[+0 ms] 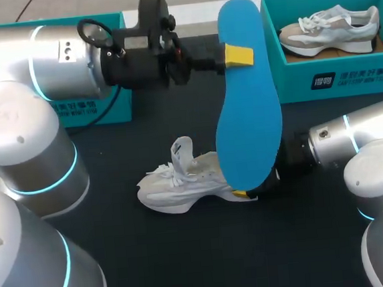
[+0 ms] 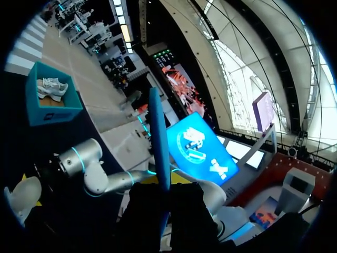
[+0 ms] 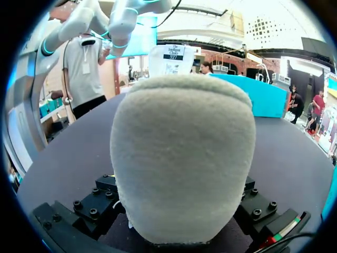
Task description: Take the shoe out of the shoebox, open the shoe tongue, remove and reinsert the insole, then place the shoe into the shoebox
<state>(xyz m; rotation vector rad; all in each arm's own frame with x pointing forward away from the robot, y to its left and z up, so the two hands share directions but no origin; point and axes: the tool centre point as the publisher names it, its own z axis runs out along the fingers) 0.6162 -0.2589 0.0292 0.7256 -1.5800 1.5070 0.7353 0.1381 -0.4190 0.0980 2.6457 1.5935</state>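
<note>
Pinching blue insole [image 1: 248,105] edgewise, left gripper [image 1: 237,55] – right gripper [image 1: 246,192] clamped on shoe [image 1: 181,181] heel

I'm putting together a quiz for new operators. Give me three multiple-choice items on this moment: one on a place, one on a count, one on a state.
1. Where is the blue insole? A) inside a shoe B) in the left gripper, raised above the table C) flat on the table
2. How many shoes show? A) one B) two C) three
3. How does the white shoe on the table sit? A) upside down B) upright on its sole C) on its side
Key: 1 B, the gripper clamps it in mid-air. 2 B, the white shoe plus a second shoe in the shoebox. 3 B, sole down, tongue raised.
</note>
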